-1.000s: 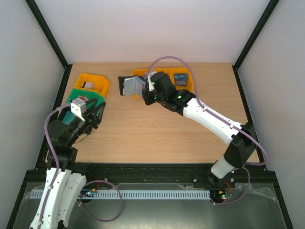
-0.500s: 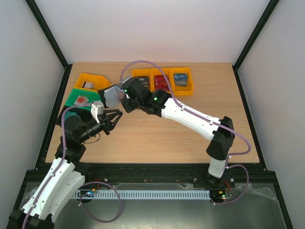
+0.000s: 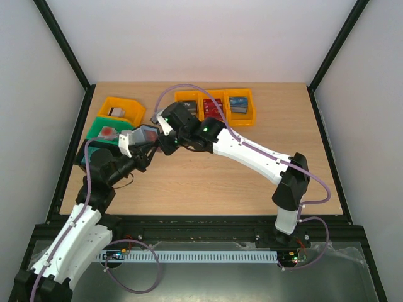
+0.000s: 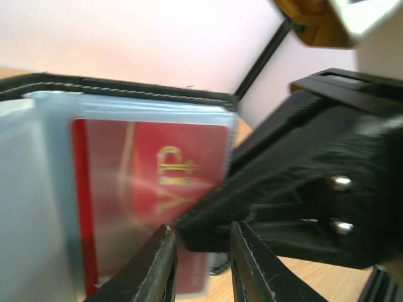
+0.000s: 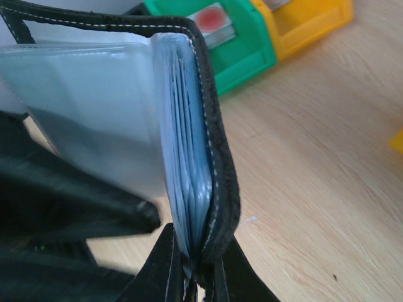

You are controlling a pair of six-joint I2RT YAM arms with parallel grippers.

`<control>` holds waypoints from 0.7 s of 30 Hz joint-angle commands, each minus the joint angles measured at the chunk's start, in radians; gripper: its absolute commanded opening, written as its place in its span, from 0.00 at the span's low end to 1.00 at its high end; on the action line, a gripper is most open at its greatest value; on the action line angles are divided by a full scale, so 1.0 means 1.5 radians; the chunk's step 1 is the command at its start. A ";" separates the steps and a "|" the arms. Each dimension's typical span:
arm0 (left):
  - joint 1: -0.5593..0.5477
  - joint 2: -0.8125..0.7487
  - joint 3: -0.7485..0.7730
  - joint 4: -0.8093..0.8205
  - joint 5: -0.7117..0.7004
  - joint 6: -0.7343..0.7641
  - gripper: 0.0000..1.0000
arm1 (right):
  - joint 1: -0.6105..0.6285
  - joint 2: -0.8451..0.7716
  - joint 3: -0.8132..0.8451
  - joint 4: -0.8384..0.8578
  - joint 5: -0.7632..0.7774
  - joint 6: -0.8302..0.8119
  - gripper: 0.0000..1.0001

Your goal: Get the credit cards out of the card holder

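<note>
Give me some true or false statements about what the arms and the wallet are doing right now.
The right claw grips the card holder off the table. True.
The card showing in the clear sleeve is blue. False: the card is red with gold VIP lettering.
The green bin is empty. False: a small red-marked item lies in it.
A row of orange bins stands at the table's far side. True.

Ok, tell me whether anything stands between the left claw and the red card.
The right claw's fingers, in part, and the clear sleeve covering the red card inside the card holder. The left claw is at the card's lower edge; the right claw grips the holder beside it.
</note>
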 commanded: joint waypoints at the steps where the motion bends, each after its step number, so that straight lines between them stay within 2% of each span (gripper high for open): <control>1: 0.029 -0.005 0.018 -0.033 -0.014 -0.003 0.27 | 0.001 -0.048 -0.005 0.040 -0.091 -0.051 0.02; 9: 0.075 -0.032 0.023 -0.037 0.048 -0.023 0.35 | -0.010 -0.146 -0.097 0.090 -0.214 -0.149 0.02; 16: 0.090 -0.040 0.024 0.028 0.151 -0.046 0.37 | -0.022 -0.256 -0.205 0.183 -0.347 -0.205 0.02; 21: 0.090 -0.040 0.037 0.020 0.176 -0.016 0.39 | -0.023 -0.289 -0.244 0.205 -0.421 -0.244 0.02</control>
